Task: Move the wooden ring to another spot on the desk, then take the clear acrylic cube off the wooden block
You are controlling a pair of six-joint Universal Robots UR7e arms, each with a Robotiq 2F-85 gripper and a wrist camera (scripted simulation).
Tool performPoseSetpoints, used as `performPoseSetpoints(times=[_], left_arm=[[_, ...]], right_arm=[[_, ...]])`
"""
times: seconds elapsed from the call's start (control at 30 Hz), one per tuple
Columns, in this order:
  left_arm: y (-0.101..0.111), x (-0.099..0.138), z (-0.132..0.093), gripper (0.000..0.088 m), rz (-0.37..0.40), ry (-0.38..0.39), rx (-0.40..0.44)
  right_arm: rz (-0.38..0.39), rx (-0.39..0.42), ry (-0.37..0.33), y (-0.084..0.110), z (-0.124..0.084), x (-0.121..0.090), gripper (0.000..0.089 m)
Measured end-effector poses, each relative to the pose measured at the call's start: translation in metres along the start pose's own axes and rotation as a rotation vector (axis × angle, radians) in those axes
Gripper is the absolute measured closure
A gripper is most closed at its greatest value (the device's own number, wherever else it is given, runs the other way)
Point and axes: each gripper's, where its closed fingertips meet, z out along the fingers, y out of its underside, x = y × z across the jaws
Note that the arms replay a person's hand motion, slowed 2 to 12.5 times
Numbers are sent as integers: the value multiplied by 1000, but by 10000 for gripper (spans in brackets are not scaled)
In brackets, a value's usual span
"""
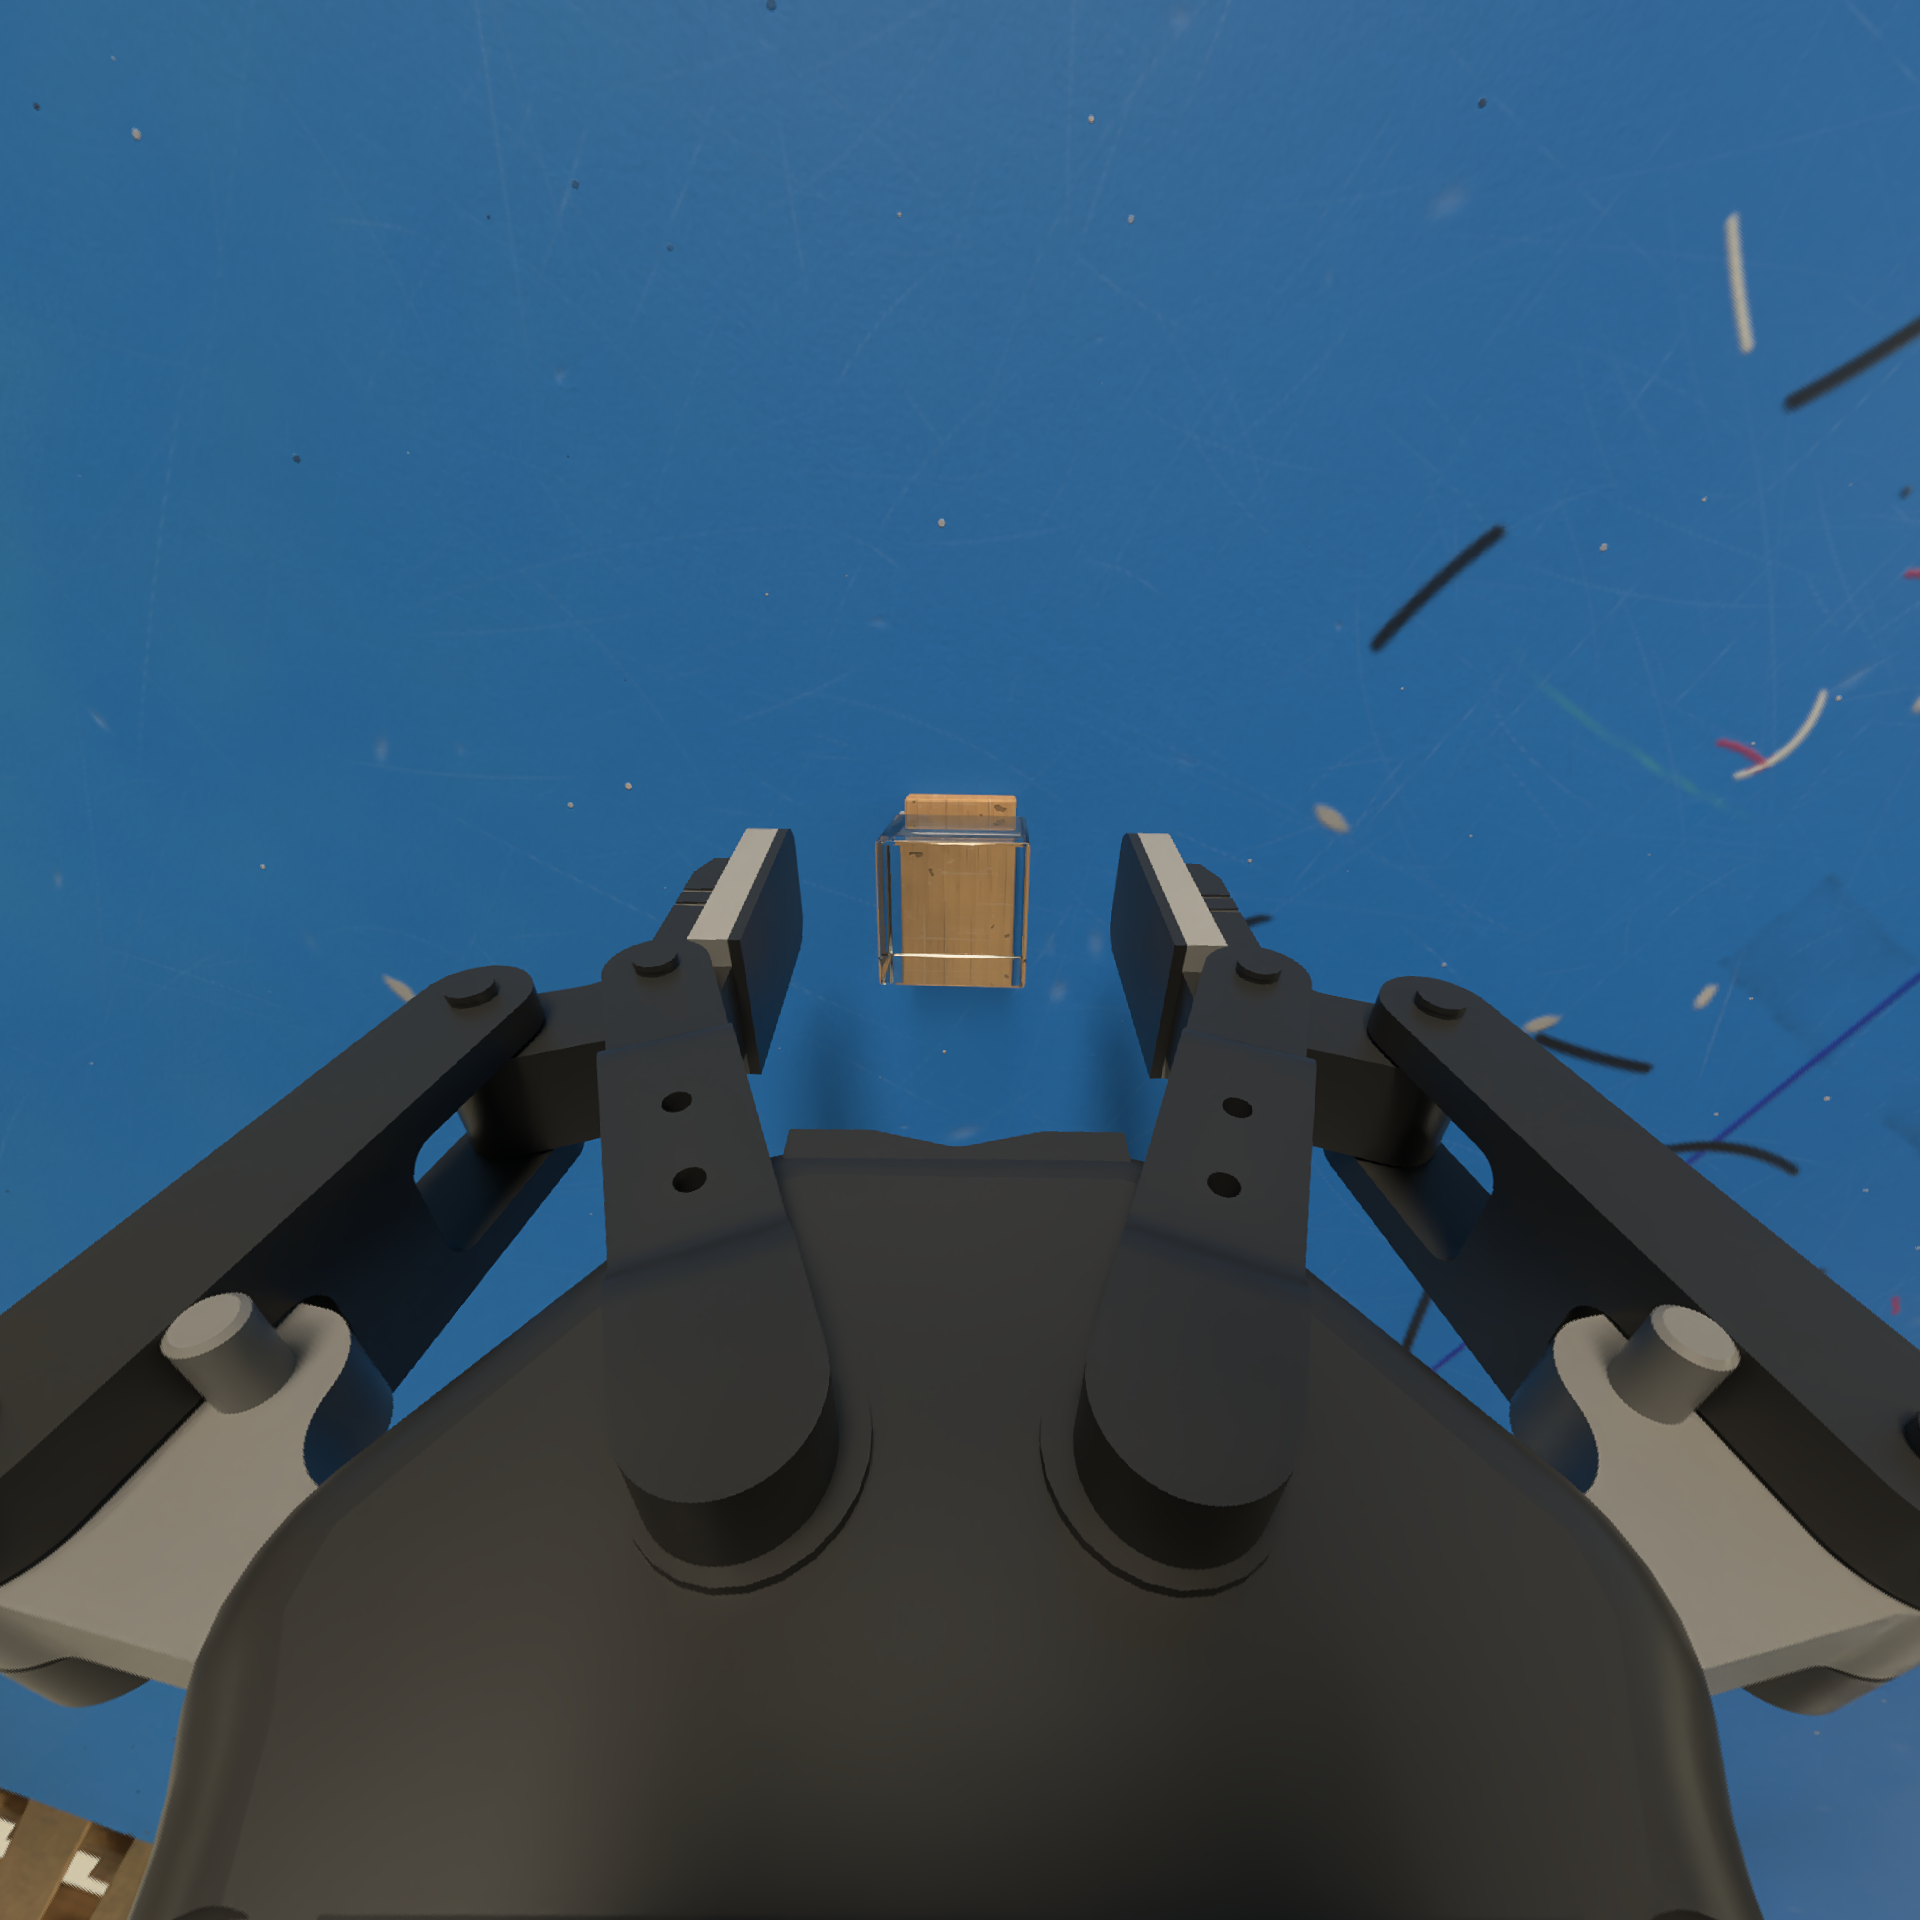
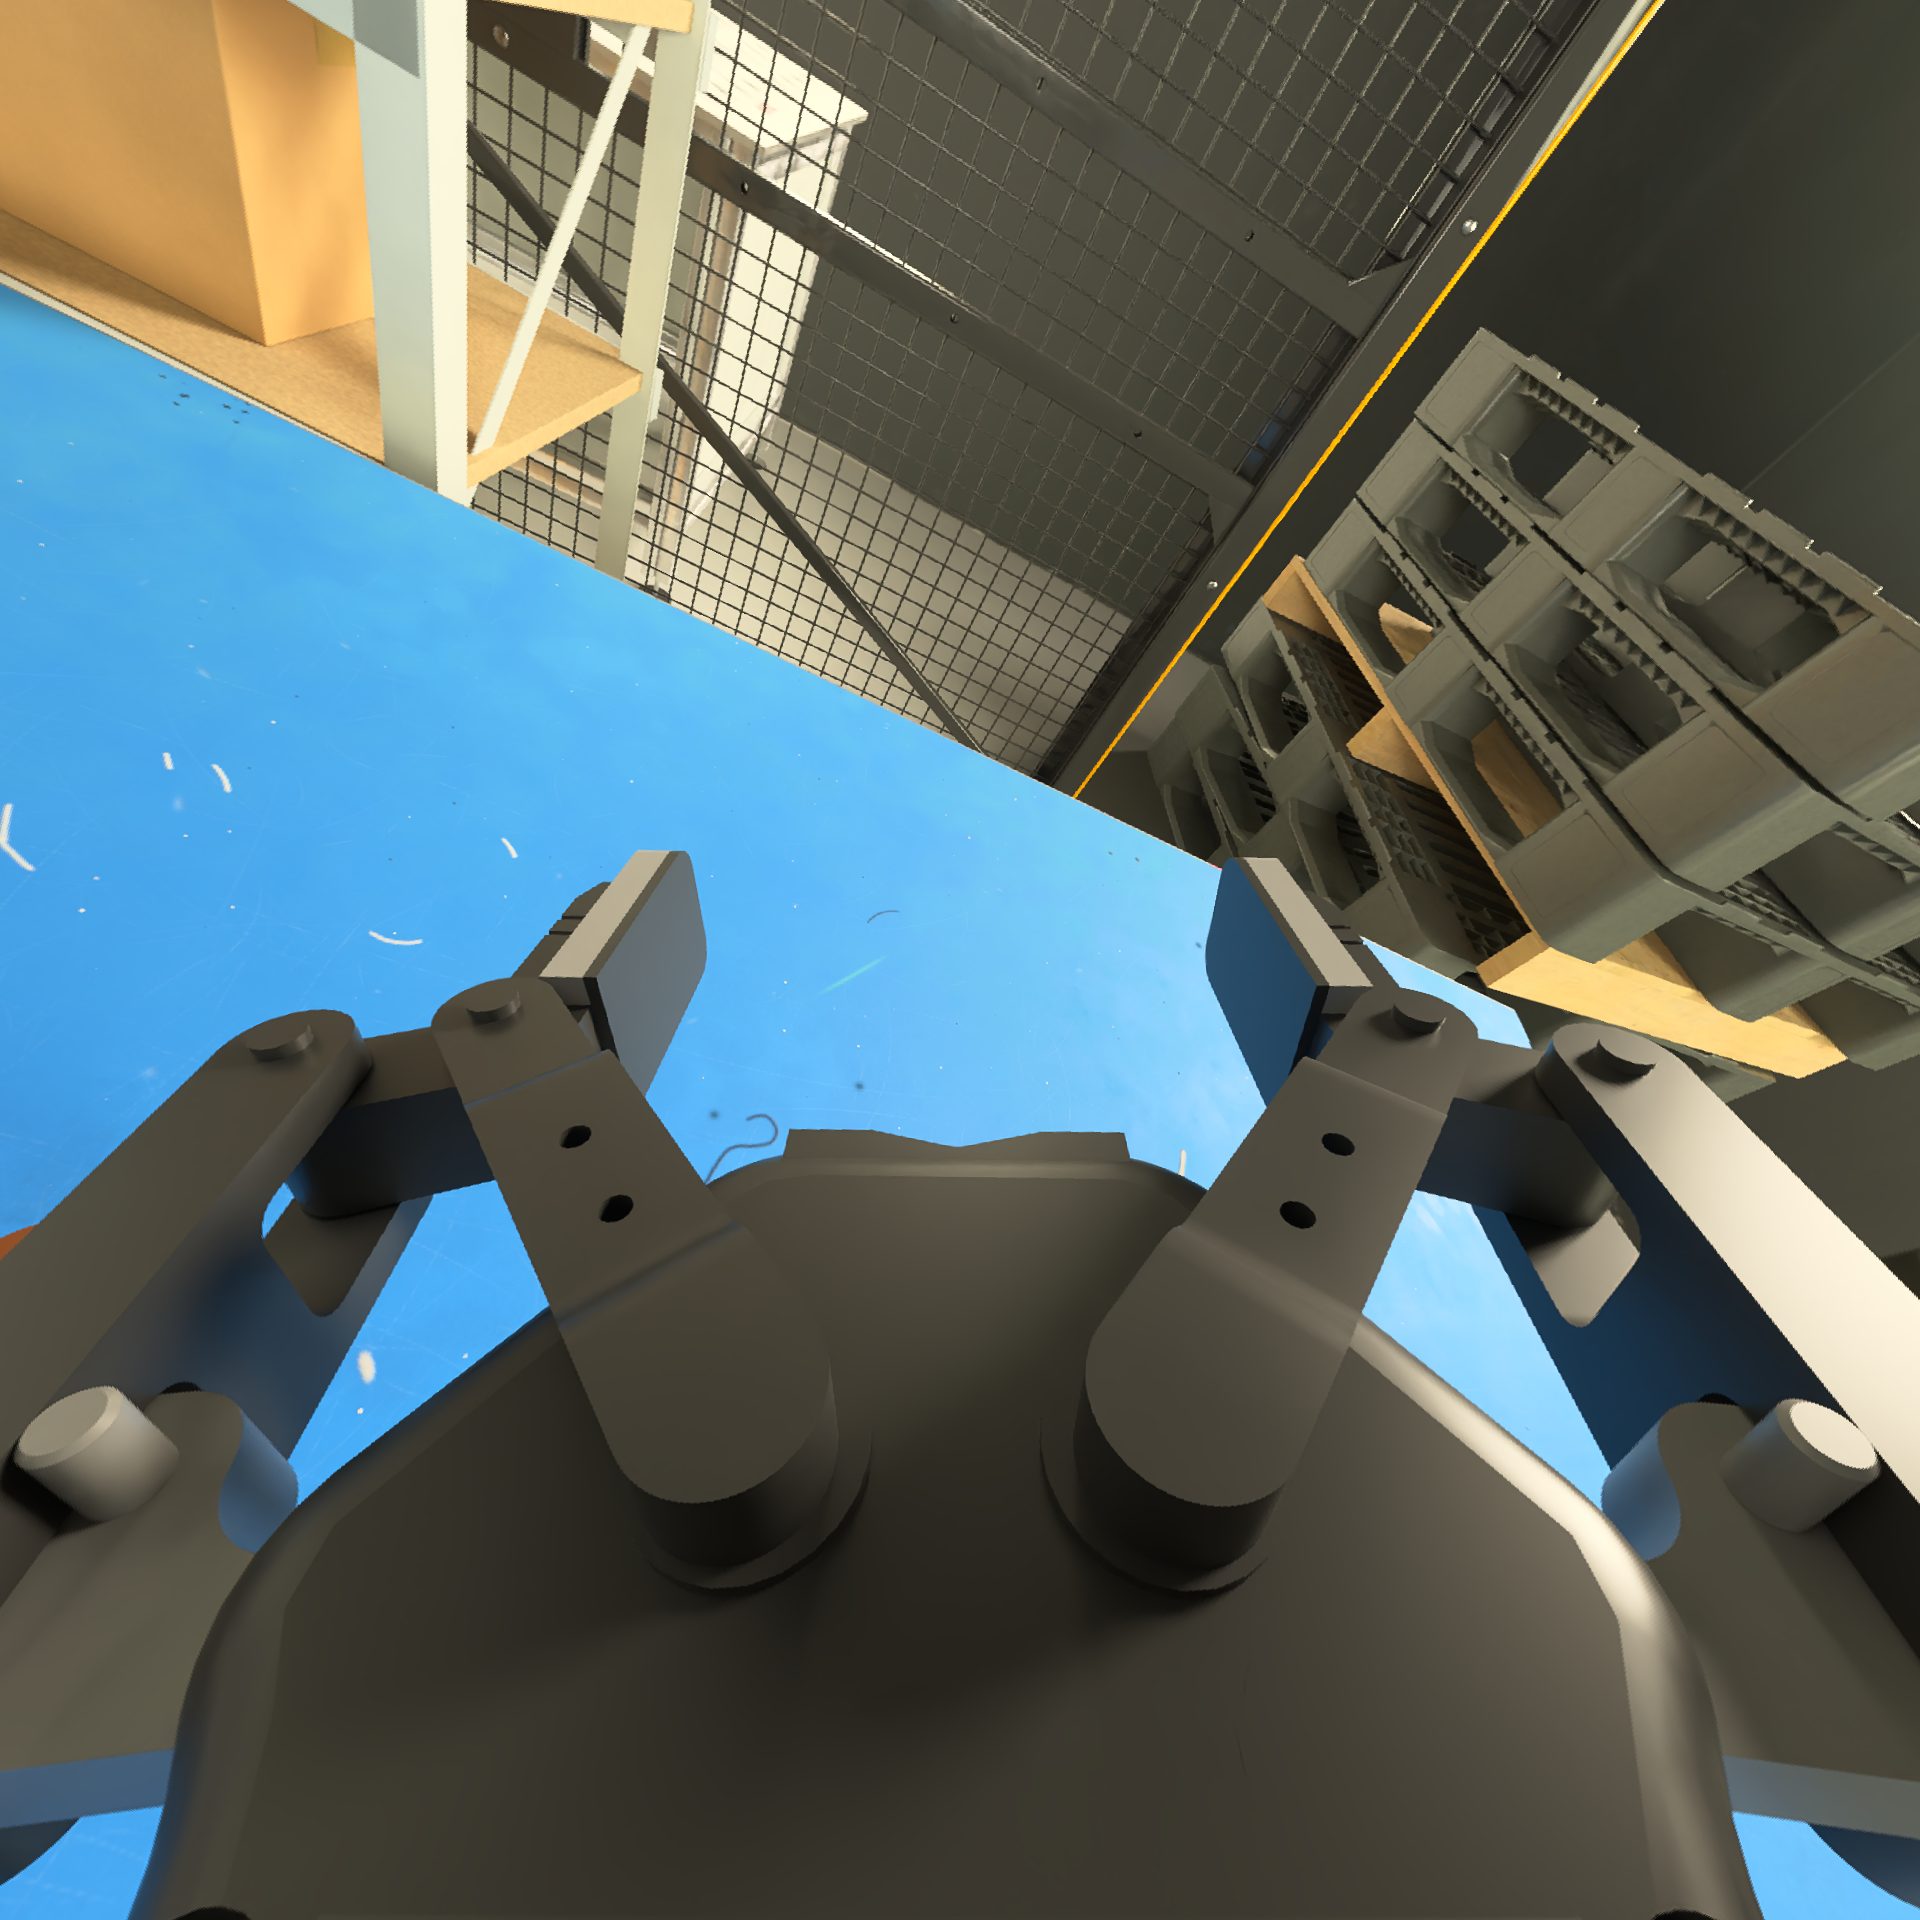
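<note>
Only the left wrist view is showing the task's things. There the left gripper (image 1: 956,935) is hanging above the blue desk (image 1: 935,416) with its fingers spread wide and nothing between them. The clear cube (image 1: 953,909) is sitting on the wooden block (image 1: 960,808) in line with the gap between the fingertips, farther down, apart from both pads. The block's wood is showing through the cube's clear walls, and a strip of it is peeking out past the cube's far edge; how much of the block lies under the cube is hard to judge from this angle. The wooden ring is not showing in either view. At the bottom left corner a brown patterned thing (image 1: 62,1860) is cut off by the picture's edge and by the gripper body, so what it is cannot be told.

The right wrist view is looking across the desk (image 2: 416,727) toward its far edge. The right gripper (image 2: 951,935) is also standing wide open and holding nothing. Beyond the edge a wire mesh fence (image 2: 935,364), a shelf unit (image 2: 416,260) bearing a cardboard box (image 2: 156,156), and a stack of grey pallets (image 2: 1610,675) with wooden boards among them are showing; what the box holds cannot be seen. An orange sliver (image 2: 16,1242) at the left edge is too cut off to make out.
</note>
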Motion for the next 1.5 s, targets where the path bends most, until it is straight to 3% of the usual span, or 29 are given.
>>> performPoseSetpoints(times=[0.7, 1.0, 1.13, 1.5], left_arm=[[2, 0, 4, 517, -16, 29, 7], [4, -1, 7, 540, -18, 32, -3], [5, 0, 8, 627, -18, 39, -8], [6, 2, 5, 626, -11, 49, -11]], right_arm=[[-13, -6, -8, 0, 1, -3, 61], [-14, -10, -15, 1, 2, -3, 61], [-14, -12, -16, 2, 2, -3, 61], [-11, -14, -20, 3, 2, -3, 61]])
